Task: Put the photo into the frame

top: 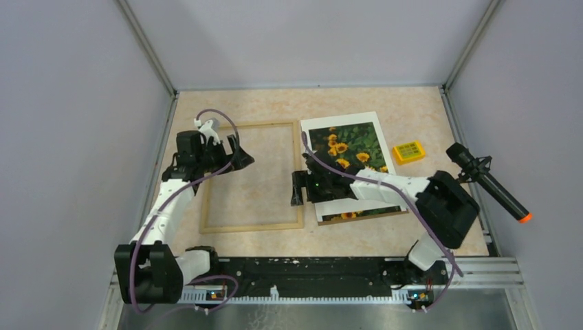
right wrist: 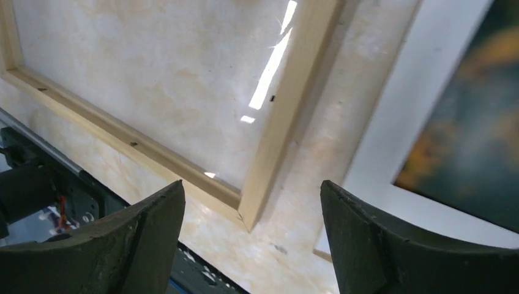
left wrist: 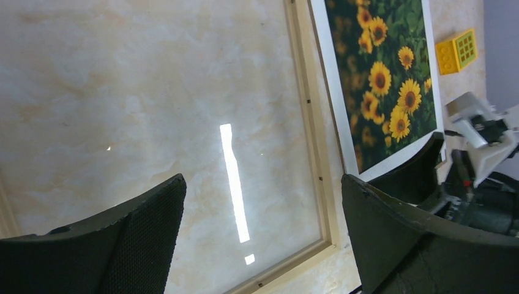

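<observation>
One photo (top: 347, 141), flat, just beside right gripper (top: 296, 189)

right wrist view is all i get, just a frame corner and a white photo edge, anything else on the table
Observer: Yes, a small yellow block lies past the photo's right side, apart from it.
Operator: where's the left end effector
Observer: The left end effector hovers over the frame's opening, toward its far left corner, open and holding nothing.
Operator: is my arm covering the photo
Observer: Partly. From above, the right arm crosses the photo's near half, so only the far half and a thin near strip of the sunflowers show.
</observation>
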Controlling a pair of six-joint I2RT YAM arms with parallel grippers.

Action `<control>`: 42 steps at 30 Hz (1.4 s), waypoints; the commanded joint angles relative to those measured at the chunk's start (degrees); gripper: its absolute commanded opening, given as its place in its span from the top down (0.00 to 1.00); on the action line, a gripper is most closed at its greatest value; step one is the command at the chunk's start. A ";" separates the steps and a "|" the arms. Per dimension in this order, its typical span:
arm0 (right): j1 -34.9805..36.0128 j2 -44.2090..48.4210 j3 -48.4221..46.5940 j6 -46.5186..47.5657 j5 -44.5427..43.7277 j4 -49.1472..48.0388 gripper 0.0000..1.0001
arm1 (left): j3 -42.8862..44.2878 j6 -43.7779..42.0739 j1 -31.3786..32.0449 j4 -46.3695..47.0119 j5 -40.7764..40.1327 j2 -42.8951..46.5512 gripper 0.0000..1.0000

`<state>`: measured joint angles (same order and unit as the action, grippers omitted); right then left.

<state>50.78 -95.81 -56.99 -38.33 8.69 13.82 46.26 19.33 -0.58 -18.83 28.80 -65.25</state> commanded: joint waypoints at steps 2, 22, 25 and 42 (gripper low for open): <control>-0.50 15.65 3.94 3.99 -16.89 12.45 0.15 | -0.56 -0.58 4.65 3.82 5.71 -0.78 0.01; -21.43 32.79 28.13 -1.35 -15.24 5.59 0.35 | -11.18 34.97 54.09 30.92 -18.52 -10.63 0.14; -21.43 32.54 30.30 -2.76 -14.14 2.68 0.38 | -11.45 35.16 54.84 32.46 -22.92 -12.52 0.16; -21.43 32.12 32.47 -2.90 -12.49 -0.29 0.39 | -5.42 35.53 54.90 32.57 -29.98 -23.93 0.13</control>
<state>29.74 -63.13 -25.50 -41.15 -4.60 14.26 38.92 54.08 54.11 12.45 3.09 -89.08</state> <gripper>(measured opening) 0.616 0.858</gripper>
